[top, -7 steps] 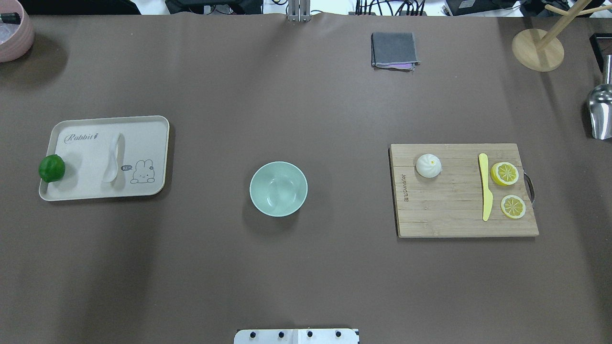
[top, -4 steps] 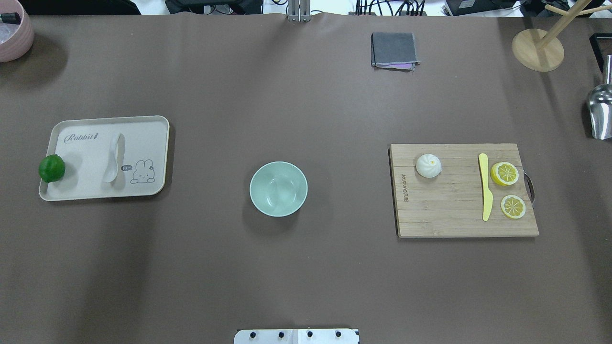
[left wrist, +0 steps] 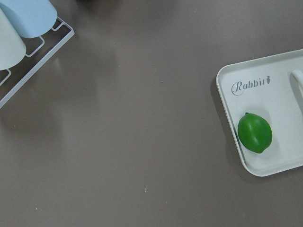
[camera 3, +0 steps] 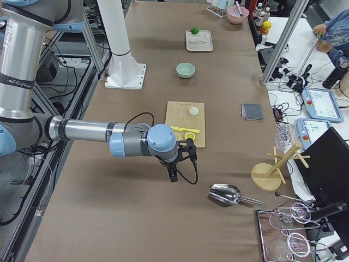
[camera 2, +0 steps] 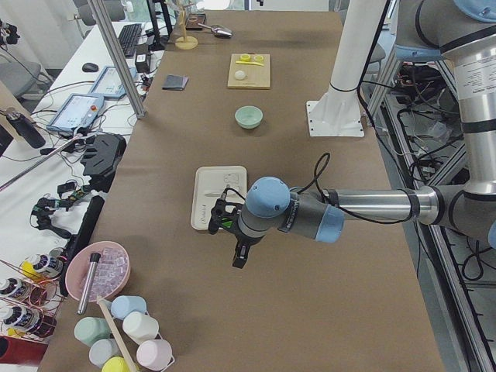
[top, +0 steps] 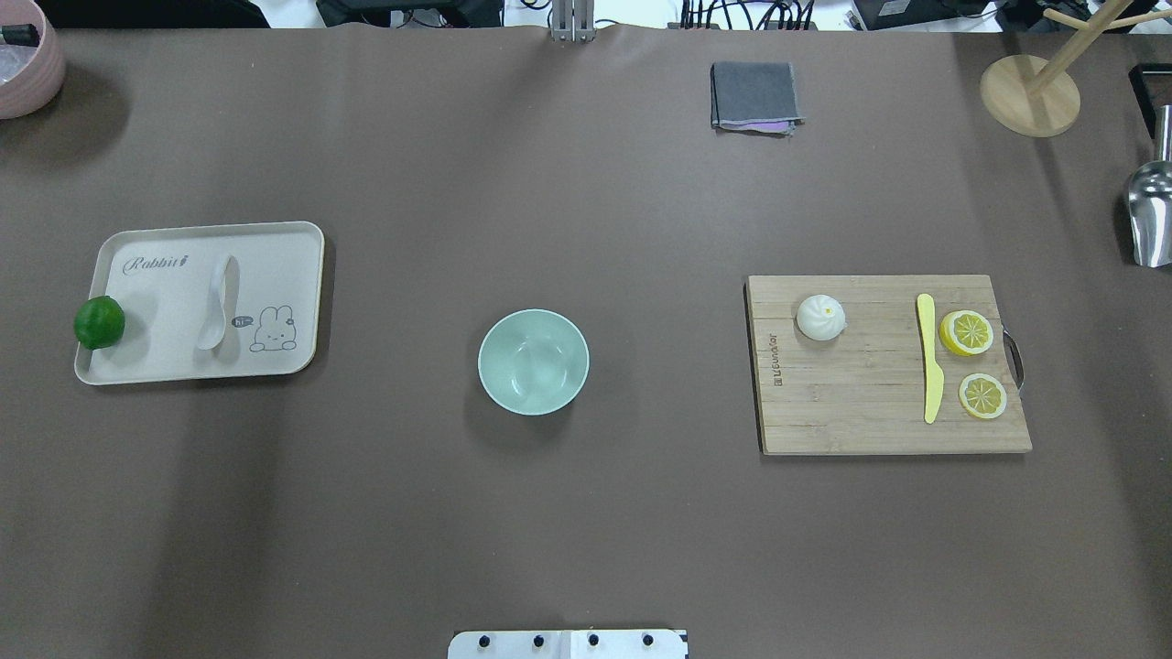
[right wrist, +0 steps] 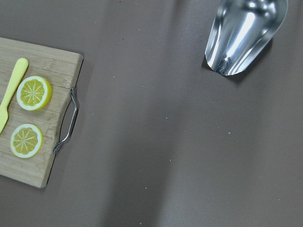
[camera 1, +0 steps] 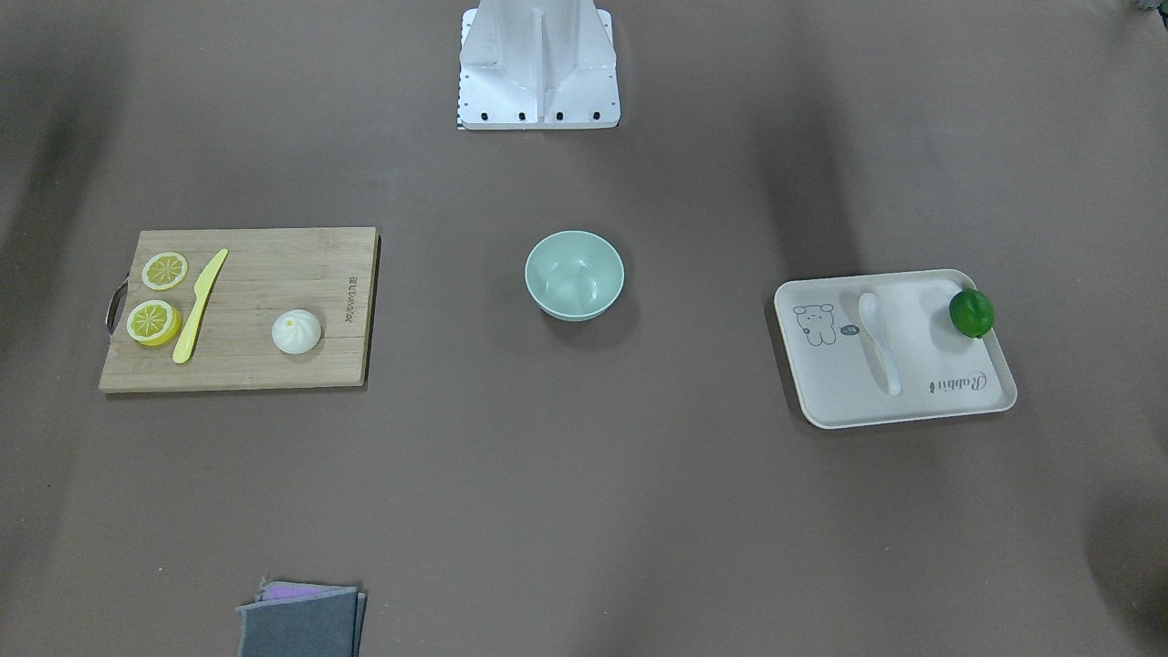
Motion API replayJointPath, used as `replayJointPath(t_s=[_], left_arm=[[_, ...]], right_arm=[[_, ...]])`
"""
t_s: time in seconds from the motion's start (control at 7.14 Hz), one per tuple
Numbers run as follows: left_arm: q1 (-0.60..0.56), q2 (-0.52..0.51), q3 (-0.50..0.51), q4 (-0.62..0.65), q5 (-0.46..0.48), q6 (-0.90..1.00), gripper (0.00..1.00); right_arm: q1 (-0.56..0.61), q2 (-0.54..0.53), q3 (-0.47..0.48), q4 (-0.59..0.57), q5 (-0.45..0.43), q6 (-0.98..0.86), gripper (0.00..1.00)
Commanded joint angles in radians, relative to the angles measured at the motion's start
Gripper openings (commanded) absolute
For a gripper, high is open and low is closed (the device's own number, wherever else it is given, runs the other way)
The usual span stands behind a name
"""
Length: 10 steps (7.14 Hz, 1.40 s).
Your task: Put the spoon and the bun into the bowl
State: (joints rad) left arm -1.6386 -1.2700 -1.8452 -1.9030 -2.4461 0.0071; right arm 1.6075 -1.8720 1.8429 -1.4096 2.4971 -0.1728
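The white spoon (top: 217,302) lies on the cream tray (top: 275,265) at the left; it also shows in the front view (camera 1: 878,339). The white bun (top: 821,318) sits on the wooden cutting board (top: 861,412) at the right. The mint-green bowl (top: 533,361) stands empty at the table's middle, and in the front view (camera 1: 574,275). My left gripper (camera 2: 239,254) hangs above the table just beyond the tray's outer end. My right gripper (camera 3: 173,173) hangs above the table beyond the board's handle end. Both are open.
A green lime (top: 99,322) sits on the tray's left edge. A yellow knife (top: 929,357) and two lemon slices (top: 967,332) lie on the board. A metal scoop (top: 1149,215), a wooden stand (top: 1029,94), a grey cloth (top: 754,95) and a pink bowl (top: 27,64) line the edges.
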Motion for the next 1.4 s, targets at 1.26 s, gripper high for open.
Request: replayJointPath(t_s=[1.26], left_arm=[[0.299, -0.181, -0.009, -0.047, 0.079, -0.520, 0.97]], right_arm=[[-0.124, 0.140, 0.002, 0.029, 0.032, 0.284, 0.99]])
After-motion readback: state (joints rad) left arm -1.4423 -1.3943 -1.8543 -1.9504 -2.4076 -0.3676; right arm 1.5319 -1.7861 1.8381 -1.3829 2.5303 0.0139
